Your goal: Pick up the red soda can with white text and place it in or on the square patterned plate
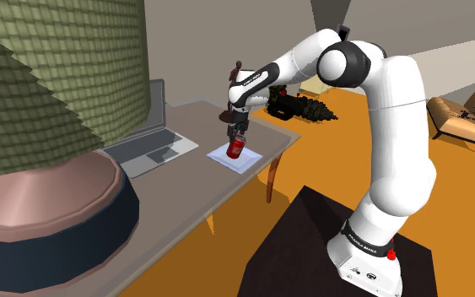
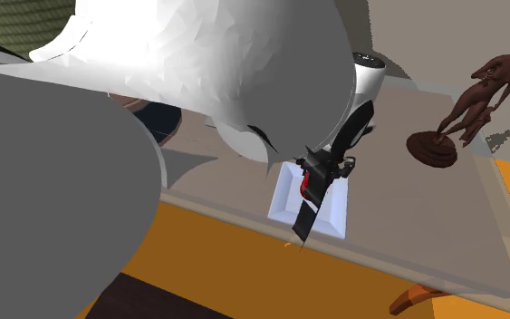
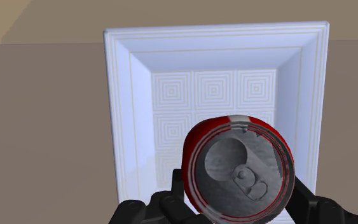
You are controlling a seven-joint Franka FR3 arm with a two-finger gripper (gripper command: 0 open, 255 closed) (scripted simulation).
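In the wrist view the gripper (image 3: 238, 207) pinches the red soda can (image 3: 238, 168) between its two black fingers (image 3: 161, 205), one pressed to each side of the can; the fingertips themselves are hidden behind the can's body, and the fingers' lower parts are cut off by the picture's edge; the can stands upright, its grey top with the pull tab facing the camera and only a strip of red wall showing around it; any lettering on its side is too small to read in the shoulder view.

The can is over the square plate (image 3: 126, 95), toward one edge of the patterned centre rather than in the middle; whether its base touches the plate or hangs just above it I cannot tell; the plate is white with concentric-square tiles and a stepped rim, and it lies flat on the grey-brown table (image 1: 197, 184).

In the second exterior view the white arm (image 2: 198, 63) covers much of the picture, and only a red sliver of the can shows beside the gripper; a brown figurine (image 2: 479, 91) stands on the table, apart from the plate.

Farther along the table an open laptop (image 1: 147, 148) sits near a big lamp (image 1: 50, 76) with a green shade, cut off by the frame; beyond the black stand (image 1: 311, 245) the orange floor (image 1: 328, 160) carries a dark object (image 1: 303, 108), hard to make out, and a tan armchair (image 1: 459, 118).
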